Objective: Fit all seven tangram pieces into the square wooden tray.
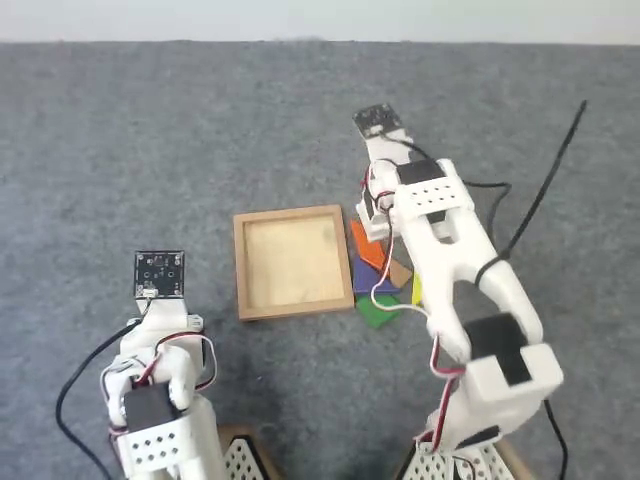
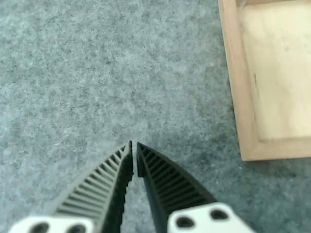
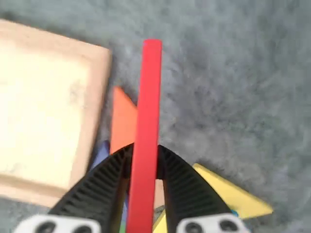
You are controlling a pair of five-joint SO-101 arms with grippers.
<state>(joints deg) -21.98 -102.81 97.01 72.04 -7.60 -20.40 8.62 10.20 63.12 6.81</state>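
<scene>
Left arm: stationed at the near left of the bench [image 1: 120,130], which is covered in grey felt-like matting. Its tool [image 2: 134,145] is clenched on nothing, with the ribbed fingers [image 2: 104,187] meeting at the tips. It hangs over bare matting, near the tray's left rim but apart from it.

Centre: the square wooden tray [image 1: 243,270] lies flat on the bench, a little skewed to the bench edge. Its pale floor and raised rim are in plain sight from above.

Right of the tray: a cluster of tangram pieces lies on the matting just beside the tray's right rim, outside it. The orange piece [image 1: 365,248] is nearest the rim, with the blue piece [image 1: 368,280] next to it and the green piece [image 1: 377,312] at the near end. A tan piece [image 1: 398,272] and the yellow piece [image 3: 228,194] lie on the far side from the tray (overlaps within the cluster cannot be settled, as the arm covers part of it).

Right arm: extended over this cluster. Its tool [image 3: 144,150] is grasping the red piece [image 3: 150,87], which is held edge-on between the fingers and juts well beyond their tips, above the orange piece and the matting.
</scene>
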